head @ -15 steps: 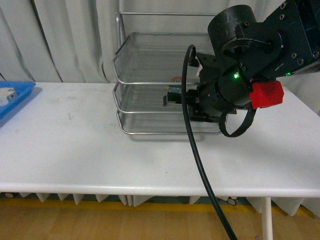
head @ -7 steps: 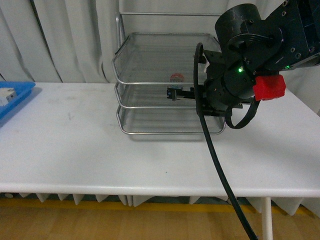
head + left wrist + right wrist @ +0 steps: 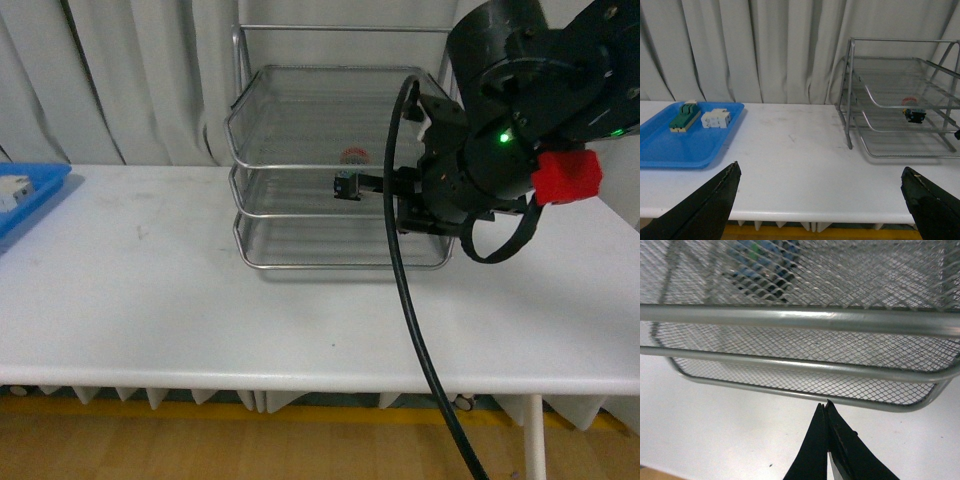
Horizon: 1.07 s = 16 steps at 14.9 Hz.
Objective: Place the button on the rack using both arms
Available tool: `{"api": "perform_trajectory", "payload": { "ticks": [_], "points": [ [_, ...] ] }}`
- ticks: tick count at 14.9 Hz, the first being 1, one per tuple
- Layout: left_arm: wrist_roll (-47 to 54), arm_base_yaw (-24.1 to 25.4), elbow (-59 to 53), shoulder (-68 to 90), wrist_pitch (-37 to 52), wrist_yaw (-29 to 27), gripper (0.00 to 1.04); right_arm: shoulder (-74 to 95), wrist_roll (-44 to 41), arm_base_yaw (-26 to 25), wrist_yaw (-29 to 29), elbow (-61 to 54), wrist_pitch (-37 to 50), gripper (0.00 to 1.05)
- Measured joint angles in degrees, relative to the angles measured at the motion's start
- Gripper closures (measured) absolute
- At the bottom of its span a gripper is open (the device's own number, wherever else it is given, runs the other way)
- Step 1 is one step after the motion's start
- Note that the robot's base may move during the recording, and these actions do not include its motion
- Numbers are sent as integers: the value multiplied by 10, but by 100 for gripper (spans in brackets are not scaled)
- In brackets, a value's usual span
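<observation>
The rack point(image 3: 335, 195) is seen standing on the white counter point(image 3: 150, 300), with the right arm point(image 3: 520, 130) held close against its front right corner. The button point(image 3: 914, 113) lies inside the rack on the middle tier, red cap toward the back, just beyond the right pincer point(image 3: 826, 410), whose tips are pressed together and empty. The left pincer point(image 3: 820, 200) is spread wide, well apart from the rack, so the right arm is judged the nearer.
</observation>
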Motion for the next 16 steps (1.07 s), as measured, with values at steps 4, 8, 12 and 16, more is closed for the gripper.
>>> {"api": "perform_trajectory", "payload": {
  "ticks": [4,8,12,16],
  "points": [
    [0,0,0,0,0,0,7,-69,12,-4,-28,-67,37,103],
    [0,0,0,0,0,0,7,-230,49,-41,-79,-242,135,103],
    [0,0,0,0,0,0,7,-708,-101,-170,49,-672,392,103],
    [0,0,0,0,0,0,7,-972,-139,-171,55,-770,250,103]
  ]
}}
